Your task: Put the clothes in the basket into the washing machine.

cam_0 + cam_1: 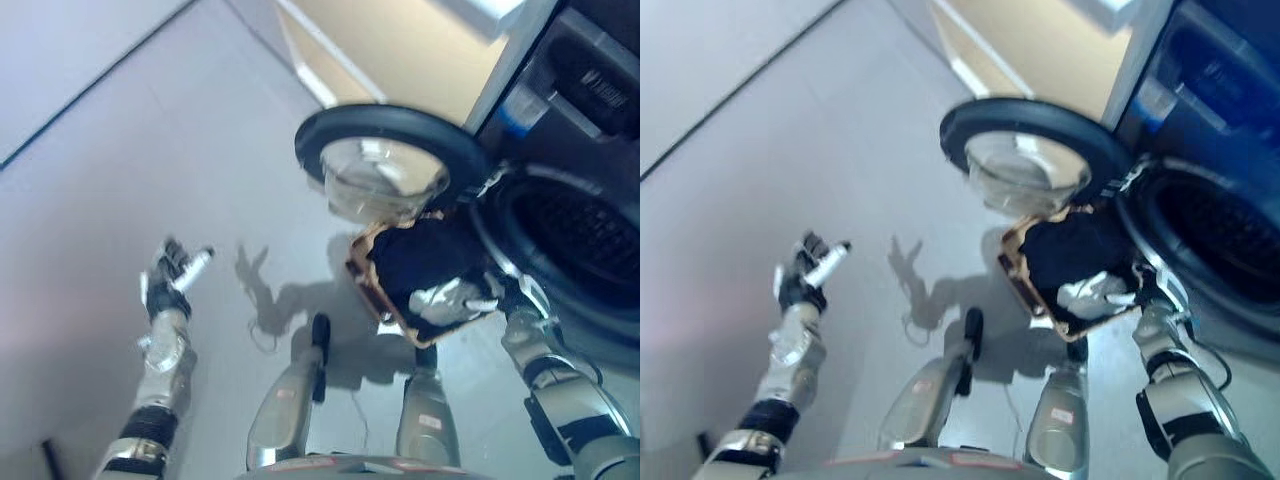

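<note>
My right hand [508, 292] is up at the near right edge of the basket [372, 262], a tan, woven-looking tub just in front of the washing machine [590, 150]; my fingers are spread open at its rim, though the basket wall hides part of them. Inside the basket lie the clothes: a dark garment [425, 255] fills most of it, and a pale grey piece [447, 299] sits at the near side, touching or just beside my right hand. The basket's far corner is close under the washing machine door [385, 160], which is swung wide open to the left, its round glass bowl facing me and its black ring around it. The dark drum opening [580, 235] is just to the right of the basket, beside my right hand. My left hand [172, 268] hangs well apart to the left over the bare grey floor [120, 150], holding nothing, its fingers loosely spread with one white-tipped finger pointing outward.
</note>
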You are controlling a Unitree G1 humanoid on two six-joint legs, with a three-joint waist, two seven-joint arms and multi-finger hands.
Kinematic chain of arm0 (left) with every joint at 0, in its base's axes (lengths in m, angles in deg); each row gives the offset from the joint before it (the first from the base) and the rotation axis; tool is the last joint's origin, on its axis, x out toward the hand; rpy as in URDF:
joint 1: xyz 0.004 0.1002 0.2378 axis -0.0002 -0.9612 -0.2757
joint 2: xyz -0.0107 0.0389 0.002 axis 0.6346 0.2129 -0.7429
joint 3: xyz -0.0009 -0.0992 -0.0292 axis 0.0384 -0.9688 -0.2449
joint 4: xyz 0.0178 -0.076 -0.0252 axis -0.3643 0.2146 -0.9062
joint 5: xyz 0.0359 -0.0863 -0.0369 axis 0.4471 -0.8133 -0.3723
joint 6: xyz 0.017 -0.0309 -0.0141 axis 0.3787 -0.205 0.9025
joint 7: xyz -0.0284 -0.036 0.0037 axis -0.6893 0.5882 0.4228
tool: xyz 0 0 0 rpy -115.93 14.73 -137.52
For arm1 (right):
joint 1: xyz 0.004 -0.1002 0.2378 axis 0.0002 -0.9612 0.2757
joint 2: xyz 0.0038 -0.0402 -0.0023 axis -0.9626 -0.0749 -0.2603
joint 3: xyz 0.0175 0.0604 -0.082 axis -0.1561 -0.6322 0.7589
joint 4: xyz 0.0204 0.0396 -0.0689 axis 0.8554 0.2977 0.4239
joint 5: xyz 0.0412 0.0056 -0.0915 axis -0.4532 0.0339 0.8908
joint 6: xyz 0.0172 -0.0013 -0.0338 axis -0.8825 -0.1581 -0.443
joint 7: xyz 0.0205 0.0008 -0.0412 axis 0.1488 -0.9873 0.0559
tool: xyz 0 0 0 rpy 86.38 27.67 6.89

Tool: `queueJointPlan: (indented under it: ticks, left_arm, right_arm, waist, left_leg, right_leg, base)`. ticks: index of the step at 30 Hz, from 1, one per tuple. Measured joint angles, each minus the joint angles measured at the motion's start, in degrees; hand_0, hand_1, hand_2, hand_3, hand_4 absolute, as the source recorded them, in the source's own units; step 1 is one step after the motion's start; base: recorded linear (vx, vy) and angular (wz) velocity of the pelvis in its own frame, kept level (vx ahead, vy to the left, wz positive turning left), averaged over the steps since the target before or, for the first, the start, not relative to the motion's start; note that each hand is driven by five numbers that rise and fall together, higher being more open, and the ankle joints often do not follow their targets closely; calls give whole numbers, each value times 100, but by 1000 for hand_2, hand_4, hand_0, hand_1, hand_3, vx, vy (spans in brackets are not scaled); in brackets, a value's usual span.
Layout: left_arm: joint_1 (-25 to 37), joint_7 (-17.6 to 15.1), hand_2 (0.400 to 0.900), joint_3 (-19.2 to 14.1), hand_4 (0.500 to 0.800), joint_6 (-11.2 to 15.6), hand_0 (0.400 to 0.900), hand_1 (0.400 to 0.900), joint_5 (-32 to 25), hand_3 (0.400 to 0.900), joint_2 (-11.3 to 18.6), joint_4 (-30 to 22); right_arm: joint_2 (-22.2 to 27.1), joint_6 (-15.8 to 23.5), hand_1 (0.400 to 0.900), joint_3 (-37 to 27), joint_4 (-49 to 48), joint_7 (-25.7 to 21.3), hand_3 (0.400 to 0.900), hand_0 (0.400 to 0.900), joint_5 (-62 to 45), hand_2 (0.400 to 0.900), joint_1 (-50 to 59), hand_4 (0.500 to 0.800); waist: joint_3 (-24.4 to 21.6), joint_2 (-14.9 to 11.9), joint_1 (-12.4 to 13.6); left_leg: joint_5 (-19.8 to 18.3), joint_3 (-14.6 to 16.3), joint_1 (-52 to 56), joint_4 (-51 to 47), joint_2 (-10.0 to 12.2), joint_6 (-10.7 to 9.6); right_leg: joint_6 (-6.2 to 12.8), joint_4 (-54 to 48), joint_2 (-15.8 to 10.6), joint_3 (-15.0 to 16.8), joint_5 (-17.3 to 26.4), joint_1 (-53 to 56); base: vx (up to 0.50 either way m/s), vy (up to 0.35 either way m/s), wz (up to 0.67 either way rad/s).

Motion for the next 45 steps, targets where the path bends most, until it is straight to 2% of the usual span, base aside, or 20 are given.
queueJointPlan:
  ticks: [3,6,9,14,26,35,45]
  left_arm:
    - [29,-71,900,18,800,-13,900,900,20,900,-25,-401]
    - [-7,-75,900,98,800,-9,900,900,35,900,-95,-930]
    - [116,-73,900,293,800,-67,900,900,74,900,-172,-949]
    - [98,-87,900,360,800,-68,900,900,151,900,-206,-1208]
    - [63,-152,900,385,800,-74,900,900,362,900,-200,-1324]
    - [78,-172,900,378,800,-69,900,900,374,900,-88,-1310]
    - [82,-167,900,376,800,-54,900,900,371,900,18,-1304]
  right_arm:
    - [-21,-5,900,42,19,9,900,900,1,900,244,800]
    - [205,-21,900,18,48,-21,900,900,-10,900,579,800]
    - [395,-22,900,-1,46,-62,900,900,-14,900,646,800]
    - [660,-19,900,-9,96,-150,900,900,-14,900,751,800]
    - [567,53,900,-135,7,-165,900,900,-601,900,748,800]
    - [315,272,900,-470,-59,-155,900,900,-1149,900,754,800]
    - [285,372,900,-465,-129,-129,900,900,-1199,900,814,800]
  waist:
    - [311,104,-16]
    - [500,4,-62]
    - [621,-134,-84]
    - [643,-168,-49]
    - [643,-168,-40]
    - [641,-165,36]
    - [626,-142,95]
  left_leg:
    - [9,5,-115,54,47,-17]
    - [-28,-20,-631,331,56,-49]
    - [-72,-28,-936,578,25,-39]
    - [-199,-57,-1497,1054,-37,4]
    - [-272,-56,-2271,1579,-83,41]
    - [-300,-48,-2198,1647,-80,35]
    - [-229,-83,-2070,1406,-79,-2]
  right_leg:
    - [47,38,59,7,26,-113]
    - [52,273,71,27,20,-614]
    - [73,579,63,24,4,-955]
    - [16,1082,45,60,-204,-1511]
    - [16,1618,41,186,-277,-2302]
    - [-41,1734,18,187,-323,-2257]
    - [-10,1714,16,171,-344,-2241]
  base:
    - [-117,-11,4]
    - [-87,-9,5]
    - [-96,7,6]
    - [-41,-1,4]
    - [-1,5,1]
    - [16,-6,1]
    - [27,-27,7]
